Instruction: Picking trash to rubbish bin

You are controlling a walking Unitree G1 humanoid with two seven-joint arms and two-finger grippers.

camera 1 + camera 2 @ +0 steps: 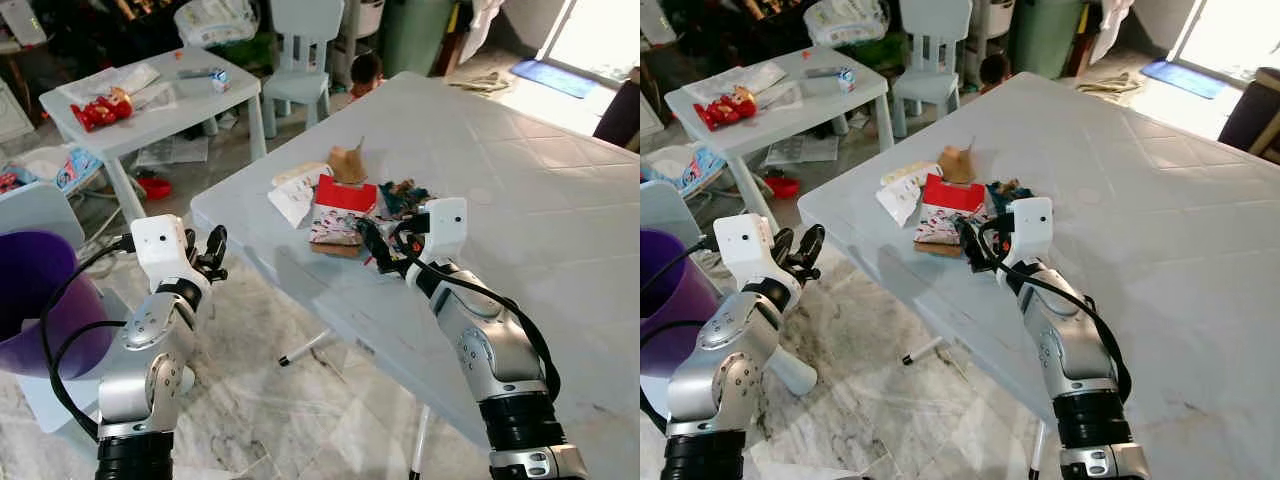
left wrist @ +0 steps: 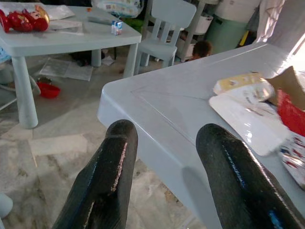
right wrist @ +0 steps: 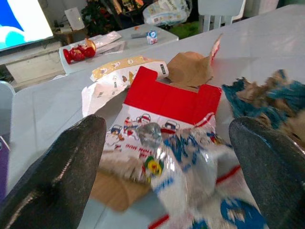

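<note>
From the head camera I see the trash pile (image 1: 345,205) in the middle of the frame, near the front edge of the big pale bench (image 1: 520,170). It is a heap of a red-and-white printed carton (image 3: 162,102), a torn brown cardboard scrap (image 3: 190,69), a white wrapper (image 2: 250,121), a blue-and-brown crumpled piece (image 3: 259,95) and a clear printed plastic wrapper (image 3: 186,157).

My right hand (image 1: 378,250) sits low centre of the frame, right at the near side of the pile. In its wrist view the two black fingers (image 3: 52,171) are spread wide on either side of the clear plastic wrapper and grip nothing.

My left hand (image 1: 207,252) is at the lower left of the frame, off the bench's corner and above the marble floor (image 1: 300,420). Its fingers (image 2: 102,176) stand apart with nothing between them.

The purple rubbish bin (image 1: 40,300) is at the far left edge, beside my left arm. A small bench (image 1: 150,110) with red toys (image 1: 103,108) stands upper left, with a pale chair (image 1: 300,60) behind it.
</note>
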